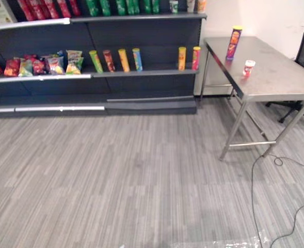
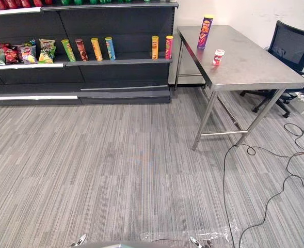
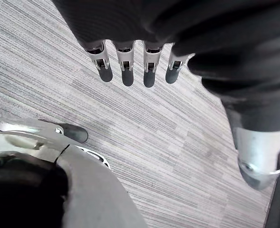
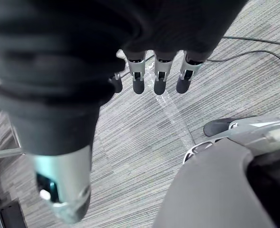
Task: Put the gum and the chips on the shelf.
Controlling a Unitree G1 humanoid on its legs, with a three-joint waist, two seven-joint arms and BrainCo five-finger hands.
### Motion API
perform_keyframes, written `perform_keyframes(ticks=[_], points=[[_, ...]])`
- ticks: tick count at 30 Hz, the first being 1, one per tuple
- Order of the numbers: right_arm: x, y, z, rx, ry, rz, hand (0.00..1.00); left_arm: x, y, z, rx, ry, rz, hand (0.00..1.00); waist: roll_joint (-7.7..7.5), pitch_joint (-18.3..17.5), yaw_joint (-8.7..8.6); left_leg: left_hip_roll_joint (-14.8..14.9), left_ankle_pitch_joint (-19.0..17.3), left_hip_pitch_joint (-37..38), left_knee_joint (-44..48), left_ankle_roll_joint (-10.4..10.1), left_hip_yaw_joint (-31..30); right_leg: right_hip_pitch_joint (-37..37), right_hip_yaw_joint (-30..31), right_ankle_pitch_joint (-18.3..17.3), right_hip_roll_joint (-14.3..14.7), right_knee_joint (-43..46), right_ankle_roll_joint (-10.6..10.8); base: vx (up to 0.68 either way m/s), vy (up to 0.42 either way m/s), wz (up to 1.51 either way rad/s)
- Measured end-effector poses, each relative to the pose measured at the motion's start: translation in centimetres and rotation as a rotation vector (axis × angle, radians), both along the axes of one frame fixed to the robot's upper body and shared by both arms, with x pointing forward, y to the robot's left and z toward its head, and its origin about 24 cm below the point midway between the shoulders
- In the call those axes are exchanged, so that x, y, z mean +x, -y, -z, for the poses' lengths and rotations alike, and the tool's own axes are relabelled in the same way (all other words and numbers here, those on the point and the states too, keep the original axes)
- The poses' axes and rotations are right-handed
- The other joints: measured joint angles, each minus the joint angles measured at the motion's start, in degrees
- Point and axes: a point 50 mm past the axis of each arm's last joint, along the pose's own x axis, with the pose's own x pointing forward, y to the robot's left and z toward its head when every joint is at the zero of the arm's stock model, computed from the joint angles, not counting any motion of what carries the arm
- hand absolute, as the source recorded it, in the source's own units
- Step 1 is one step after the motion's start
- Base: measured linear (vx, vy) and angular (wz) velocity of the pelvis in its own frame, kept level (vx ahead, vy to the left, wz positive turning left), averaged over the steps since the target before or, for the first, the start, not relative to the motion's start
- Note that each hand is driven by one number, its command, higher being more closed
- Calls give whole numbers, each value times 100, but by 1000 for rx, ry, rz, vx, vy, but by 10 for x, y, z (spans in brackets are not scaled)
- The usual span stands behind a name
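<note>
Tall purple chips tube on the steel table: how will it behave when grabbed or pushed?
The tall purple chips tube stands upright and narrow, so a high push would probably tip it. Lying down, its round body would likely roll on the smooth steel table. It looks stiff, probably light; its glossy wall may slip.
</note>
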Motion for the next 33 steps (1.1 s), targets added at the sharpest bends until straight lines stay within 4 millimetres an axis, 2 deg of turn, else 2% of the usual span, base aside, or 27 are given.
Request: perform_keyframes(ticks=[33], points=[[4,-2,1,-13,0,7,0,-2,-3,0,30,-31,-13,0,-77,76,-30,33,-15,111,-10,-20,106,140,49,16,42,-75,16,-11,-2,-1]])
